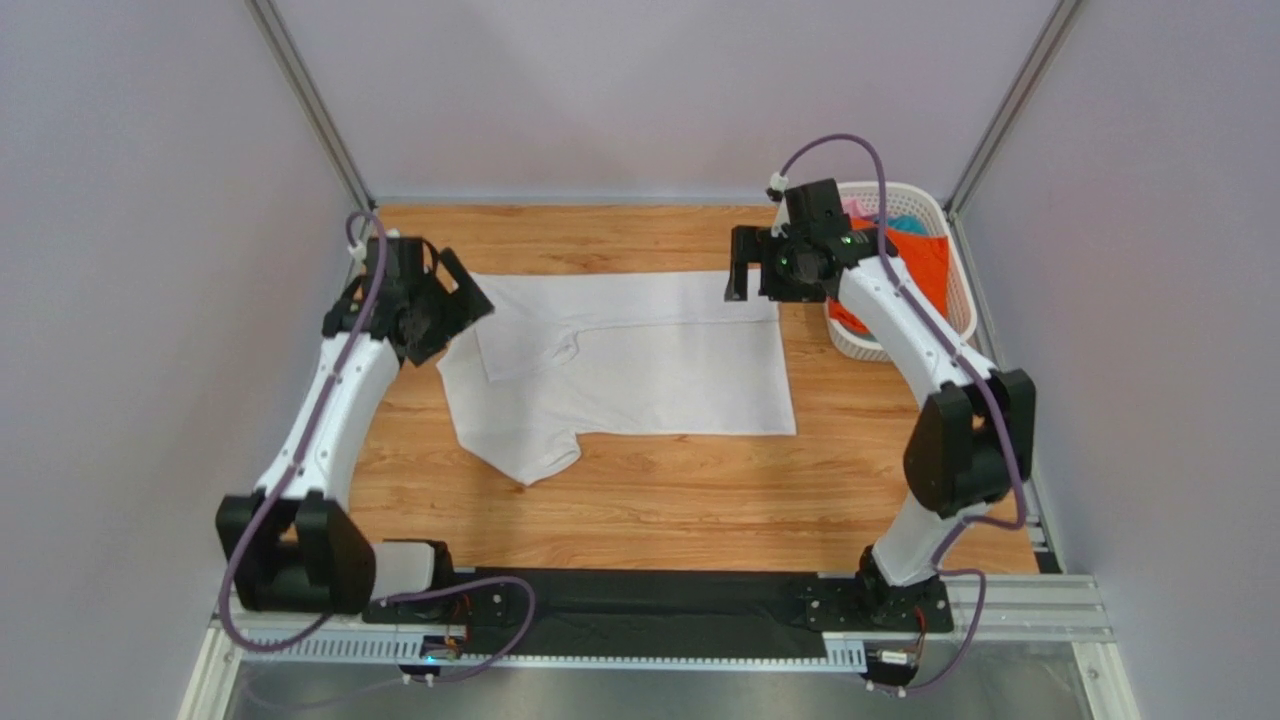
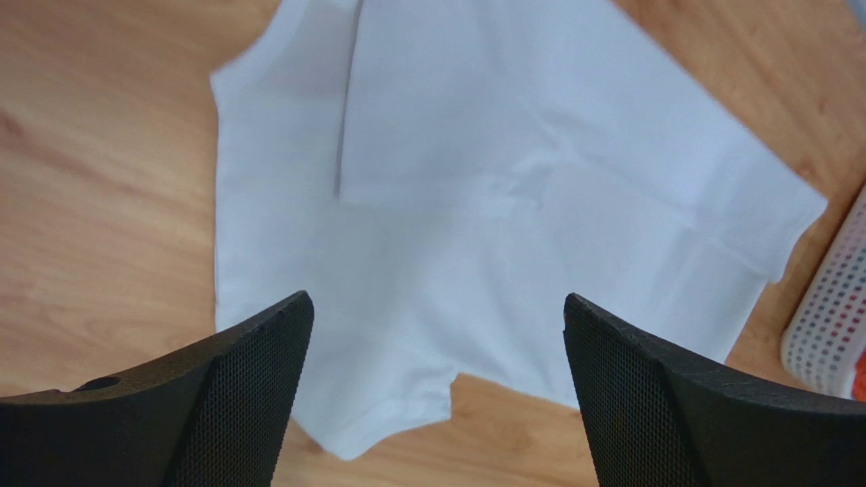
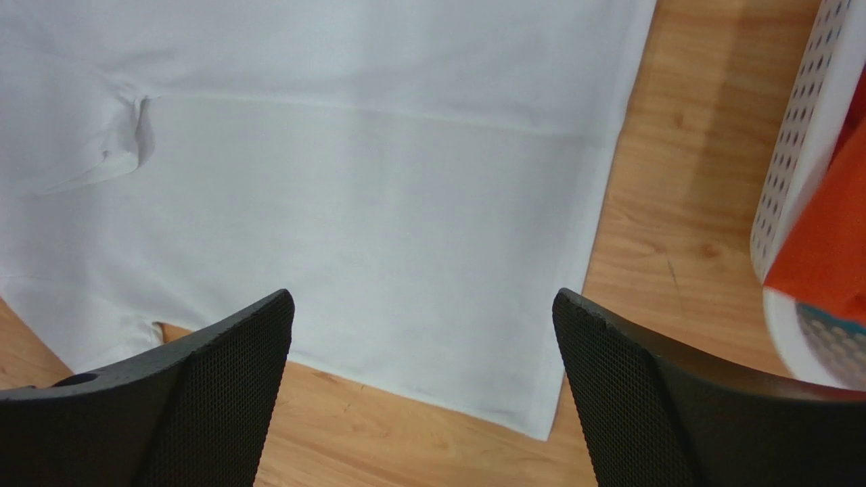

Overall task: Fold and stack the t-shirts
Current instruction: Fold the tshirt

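Note:
A plain white t-shirt (image 1: 631,368) lies flat on the wooden table, its far long side folded in over the body and one sleeve (image 1: 526,450) sticking out at the near left. My left gripper (image 1: 458,315) hovers open over the shirt's left end, nothing between its fingers (image 2: 437,386). Above the shirt's far right corner, my right gripper (image 1: 747,278) is also open and empty (image 3: 422,386). The white shirt (image 2: 488,203) (image 3: 356,203) fills both wrist views. An orange t-shirt (image 1: 920,270) (image 3: 828,233), with teal cloth (image 1: 902,225) and pink cloth (image 1: 860,206), sits in the basket.
The white lattice basket (image 1: 864,345) (image 3: 803,122) (image 2: 828,325) stands at the back right corner, just beside the right arm's forearm. Bare wooden table (image 1: 676,495) lies between the shirt and the arm bases. Grey walls enclose the table on three sides.

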Robot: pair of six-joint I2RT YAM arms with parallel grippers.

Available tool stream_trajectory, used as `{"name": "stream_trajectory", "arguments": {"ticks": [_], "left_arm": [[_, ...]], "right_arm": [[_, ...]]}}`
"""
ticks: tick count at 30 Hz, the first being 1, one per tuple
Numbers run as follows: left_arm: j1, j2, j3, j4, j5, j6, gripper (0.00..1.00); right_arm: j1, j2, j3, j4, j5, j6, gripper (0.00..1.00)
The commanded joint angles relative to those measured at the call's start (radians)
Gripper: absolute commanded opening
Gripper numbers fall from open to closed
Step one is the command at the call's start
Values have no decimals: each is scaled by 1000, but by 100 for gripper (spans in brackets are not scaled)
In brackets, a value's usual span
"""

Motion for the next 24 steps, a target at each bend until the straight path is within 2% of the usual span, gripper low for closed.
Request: {"name": "stream_trajectory", "arguments": {"ticks": [1, 3, 5, 8, 10, 14, 20, 24], "left_arm": [[-76, -176, -283, -52, -43, -96, 100], [-108, -265, -438, -52, -26, -142, 100], [-147, -377, -517, -55, -14, -165, 100], [-177, -482, -659, -51, 31, -234, 96], [-200, -523, -693, -45, 20, -263, 94], [-204, -499, -730, -14, 9, -274, 80], [-207, -370, -739, 113, 68, -265, 57], [-216, -261, -745, 175, 94, -262, 47]], "right_arm": [[5, -195, -222, 107, 53, 135, 100], [5, -268, -374, 139, 53, 163, 100], [3, -363, -485, 166, 55, 201, 100], [3, -458, -591, 195, 53, 224, 100], [3, -487, -629, 202, 49, 226, 100], [3, -530, -685, 202, 49, 215, 100], [3, -541, -738, 198, 50, 206, 100], [3, -541, -768, 198, 59, 207, 100]]}}
